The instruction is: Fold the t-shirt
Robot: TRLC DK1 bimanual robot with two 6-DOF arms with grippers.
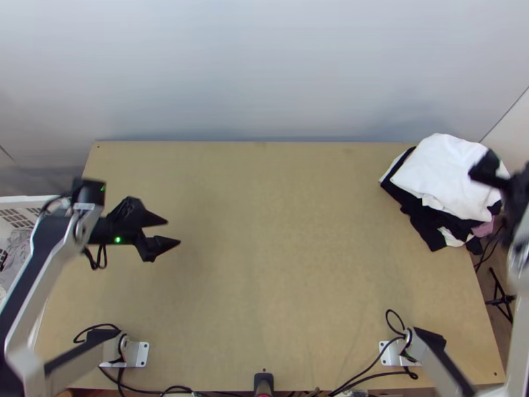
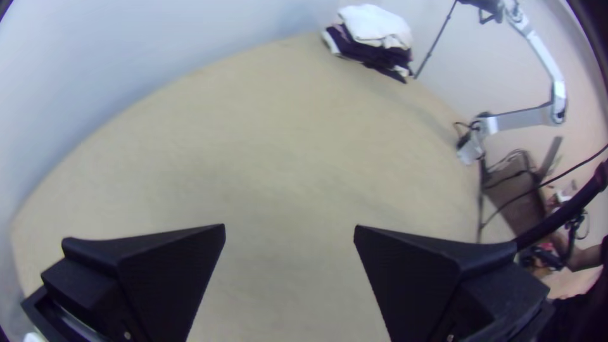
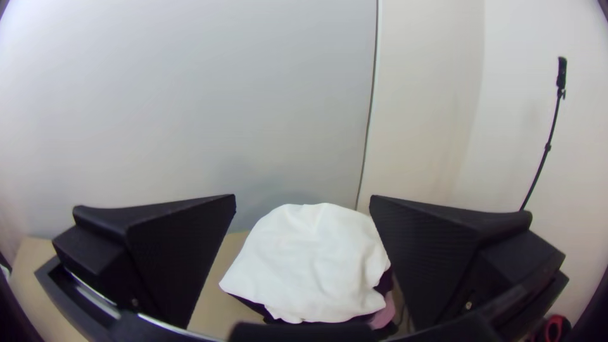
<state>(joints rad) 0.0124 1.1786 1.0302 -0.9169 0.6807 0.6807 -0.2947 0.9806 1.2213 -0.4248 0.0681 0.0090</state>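
A folded white cloth (image 1: 442, 173) lies on top of a pile of dark clothes at the table's far right corner. Which piece is the t-shirt I cannot tell. My right gripper (image 1: 488, 173) is above the pile's right side; in the right wrist view the same gripper (image 3: 303, 202) stands open, the white cloth (image 3: 310, 259) visible between its fingers. Over the table's left part my left gripper (image 1: 173, 231) is open with nothing in it, and in the left wrist view this gripper (image 2: 289, 229) has bare table between its wide-apart fingers.
The light wooden table (image 1: 278, 251) stretches between the arms. A white basket (image 1: 14, 215) holding grey cloth stands at the left edge. Cables run along the near edge, and a black stand (image 1: 502, 299) is beyond the right edge.
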